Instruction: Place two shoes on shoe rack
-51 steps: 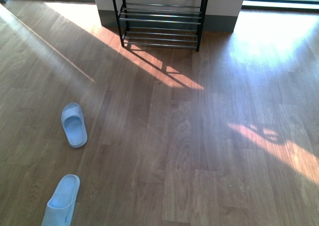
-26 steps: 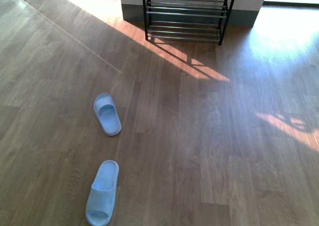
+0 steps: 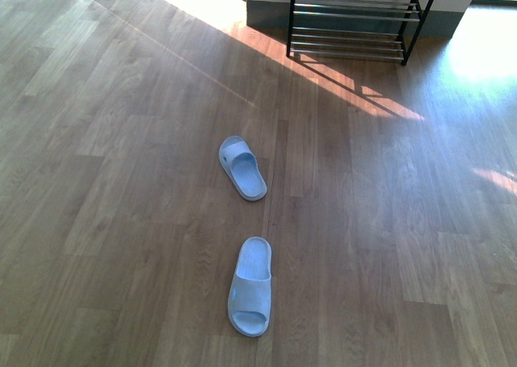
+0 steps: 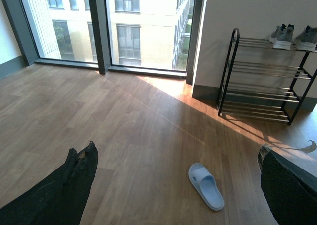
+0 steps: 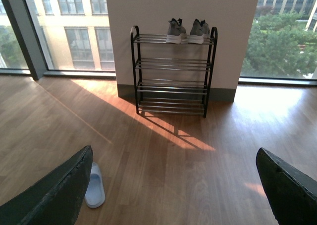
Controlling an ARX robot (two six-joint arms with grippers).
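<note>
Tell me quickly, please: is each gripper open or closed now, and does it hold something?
Left gripper: open, holding nothing.
Right gripper: open, holding nothing.

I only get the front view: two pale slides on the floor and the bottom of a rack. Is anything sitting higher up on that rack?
Observer: Yes. The right wrist view shows a pair of grey sneakers on the top shelf of the shoe rack.
Operator: How many shelves does it have in all?
Observer: Four, counting the top one.
Operator: And the robot's hands, are they holding anything?
Observer: No. The left gripper and the right gripper are both open, with floor and a pale slide showing between their fingers.
</note>
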